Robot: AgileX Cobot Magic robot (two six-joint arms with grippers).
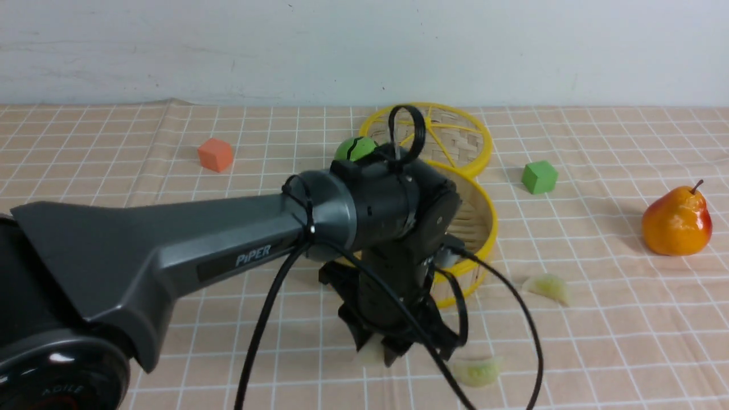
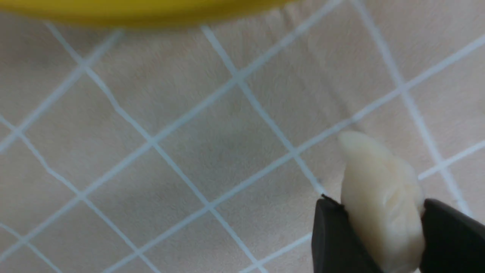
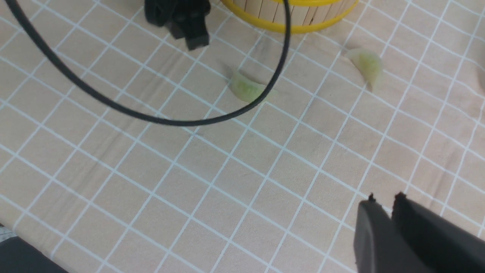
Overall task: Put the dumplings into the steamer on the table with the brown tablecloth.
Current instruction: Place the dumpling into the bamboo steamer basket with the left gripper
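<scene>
My left gripper (image 1: 387, 356) reaches down to the brown tablecloth (image 1: 598, 319) just in front of the steamer (image 1: 484, 228). Its jaws are shut on a creamy white dumpling (image 2: 382, 201), whose pale end peeks out beside the fingers (image 1: 369, 354). In the left wrist view the steamer's yellow rim (image 2: 144, 11) lies a little beyond. Two pale green dumplings lie on the cloth, one (image 1: 478, 371) close to the left gripper and one (image 1: 549, 287) right of the steamer. My right gripper (image 3: 382, 199) hovers above bare cloth, jaws together and holding nothing. Both green dumplings (image 3: 246, 89) (image 3: 367, 64) lie ahead of it.
The flat woven lid (image 1: 455, 136) leans behind the steamer, with a green ball (image 1: 354, 149) beside it. An orange cube (image 1: 215, 155) sits back left, a green cube (image 1: 539, 177) back right, a pear (image 1: 678, 222) far right. A black cable (image 3: 151, 117) loops over the cloth.
</scene>
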